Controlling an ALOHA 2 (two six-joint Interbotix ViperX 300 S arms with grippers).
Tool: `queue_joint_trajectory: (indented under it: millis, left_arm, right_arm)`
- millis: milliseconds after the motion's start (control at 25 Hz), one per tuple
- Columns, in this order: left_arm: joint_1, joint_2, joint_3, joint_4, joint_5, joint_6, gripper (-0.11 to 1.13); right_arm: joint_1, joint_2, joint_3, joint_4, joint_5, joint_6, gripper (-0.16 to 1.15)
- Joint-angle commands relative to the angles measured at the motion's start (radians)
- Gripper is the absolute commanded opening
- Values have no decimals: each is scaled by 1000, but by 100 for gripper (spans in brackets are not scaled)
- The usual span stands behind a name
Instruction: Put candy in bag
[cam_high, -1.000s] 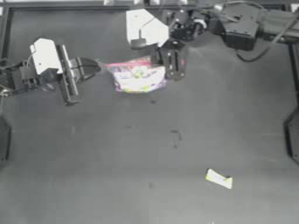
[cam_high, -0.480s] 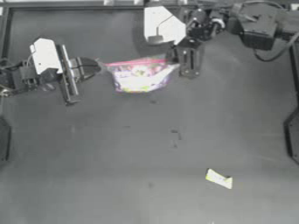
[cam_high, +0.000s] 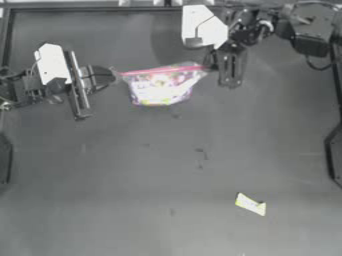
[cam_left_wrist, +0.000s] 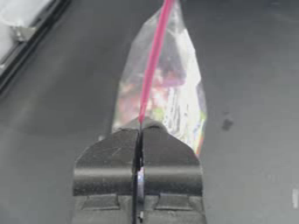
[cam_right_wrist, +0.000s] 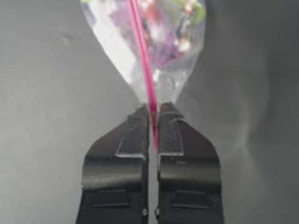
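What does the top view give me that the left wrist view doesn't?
Only the top view shows the candy lying on the table well away from the bag, plus the right pincer shut on the bag's other end. Only the left wrist view shows, close up, the pink strip running straight into the shut left pincer. Both show the bag with coloured sweets inside and its pink strip stretched taut.

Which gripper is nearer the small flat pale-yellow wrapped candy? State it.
Right. The right gripper is shut on the near end of the clear plastic zip bag, up-table from the candy. The left gripper clamps the bag's opposite end, farther off across the table.
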Motion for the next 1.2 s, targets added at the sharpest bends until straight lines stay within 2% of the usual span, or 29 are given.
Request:
queue_joint_trajectory:
  millis: [40, 600, 880, 1200]
  left_arm:
    - [3, -25, -12, -2, -3, -2, 4]
    - [-3, -28, -25, -3, 0, -3, 4]
    - [-49, -26, -100, -2, 81, 0, 4]
    - [-107, -104, -127, -2, 163, -2, 4]
  right_arm:
    - [-34, -48, 8, -9, 5, 3, 15]
    - [-46, -115, 52, 6, -11, 8, 15]
    - [-12, -183, 58, 9, -9, 43, 15]
    - [58, -278, 87, -9, -12, 117, 14]
